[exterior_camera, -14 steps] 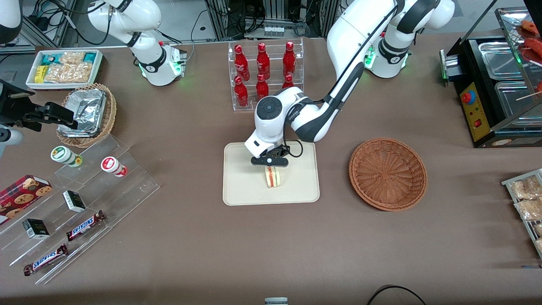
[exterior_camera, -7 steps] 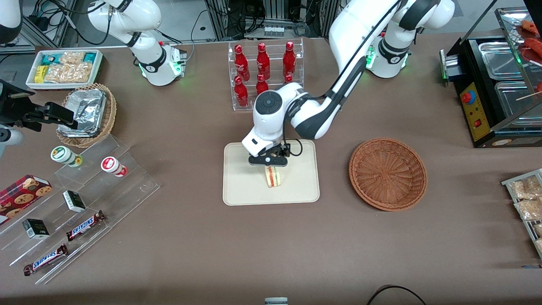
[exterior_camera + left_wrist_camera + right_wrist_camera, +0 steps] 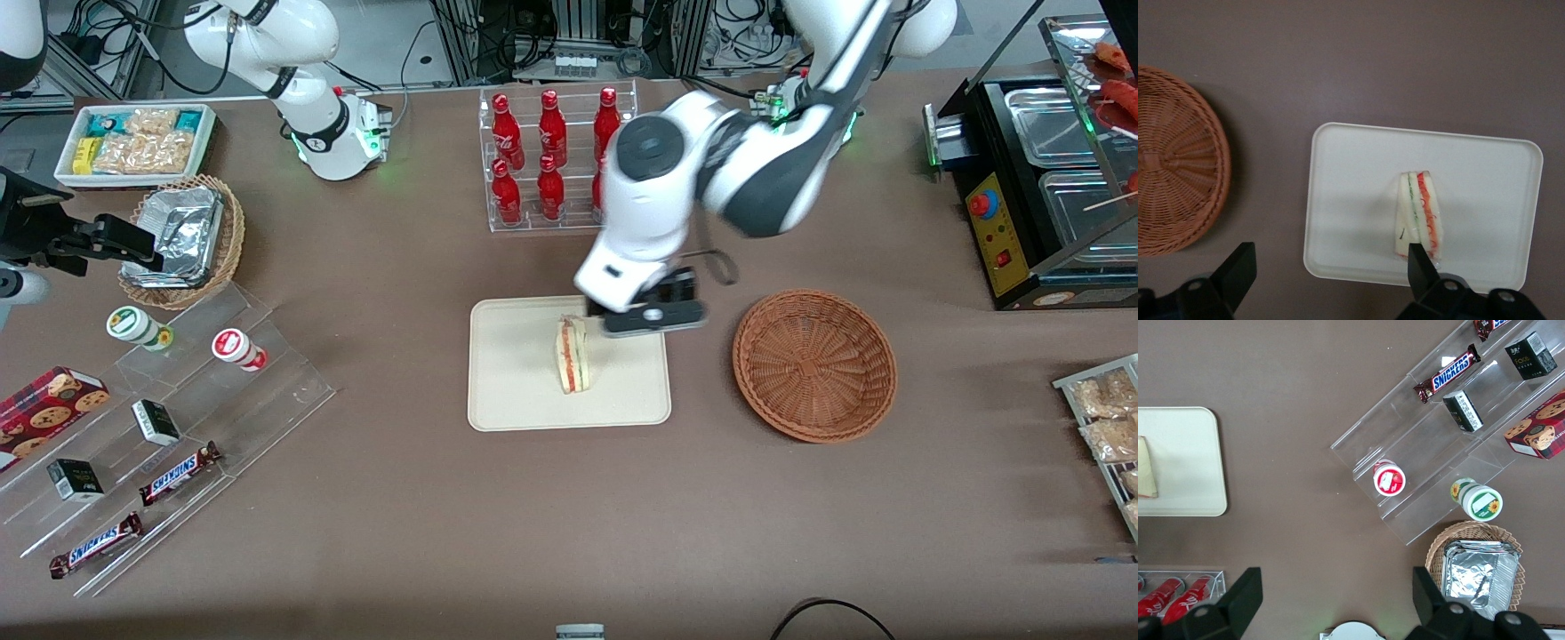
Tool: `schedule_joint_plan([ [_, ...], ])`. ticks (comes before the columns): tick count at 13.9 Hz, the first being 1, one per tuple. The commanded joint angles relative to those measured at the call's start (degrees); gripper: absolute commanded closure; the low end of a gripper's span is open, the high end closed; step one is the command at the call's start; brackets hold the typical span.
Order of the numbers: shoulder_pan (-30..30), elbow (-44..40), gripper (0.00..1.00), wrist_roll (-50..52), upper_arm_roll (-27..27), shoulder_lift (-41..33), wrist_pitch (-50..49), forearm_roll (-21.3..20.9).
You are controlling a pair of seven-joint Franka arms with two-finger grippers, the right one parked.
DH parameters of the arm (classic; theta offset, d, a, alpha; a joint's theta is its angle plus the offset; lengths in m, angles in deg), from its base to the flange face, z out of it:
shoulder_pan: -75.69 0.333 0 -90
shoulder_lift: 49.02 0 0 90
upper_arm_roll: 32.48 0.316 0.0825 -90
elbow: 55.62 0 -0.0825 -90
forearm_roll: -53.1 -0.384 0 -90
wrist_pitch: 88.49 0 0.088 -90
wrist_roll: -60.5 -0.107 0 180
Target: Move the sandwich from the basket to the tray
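The sandwich (image 3: 571, 355) is seen standing on its edge on the tray (image 3: 507, 391), near the tray's middle, with its red and green filling layers showing along the top. Nothing is held against it. The gripper (image 3: 652, 317) is raised above the edge of the tray that lies nearest the basket (image 3: 814, 364), beside the sandwich and clear of it. In the left wrist view the two fingers (image 3: 1238, 270) are spread wide with nothing between them, and the sandwich (image 3: 1419, 215) is seen lying on the tray (image 3: 1345, 220) below them, with the basket (image 3: 1175, 160) beside the tray on the brown table (image 3: 1358, 60). The basket is seen to hold nothing and stands apart from the tray, toward the working arm's end of the table. A clear rack of red bottles (image 3: 551, 156) stands farther from the front camera than the tray. In the right wrist view a corner of the tray (image 3: 1185, 460) is shown with an edge of the sandwich (image 3: 1146, 477) on it.
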Motion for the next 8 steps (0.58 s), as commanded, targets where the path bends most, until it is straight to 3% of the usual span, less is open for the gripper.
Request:
schedule_joint_plan([
  [1, 5.31, 1.91, 0.0, -1.01, -0.31, -5.34, -4.97, 1.07],
  [8, 23.94, 4.36, 0.0, -29.36, -0.23, -16.77, -18.09, 6.78],
])
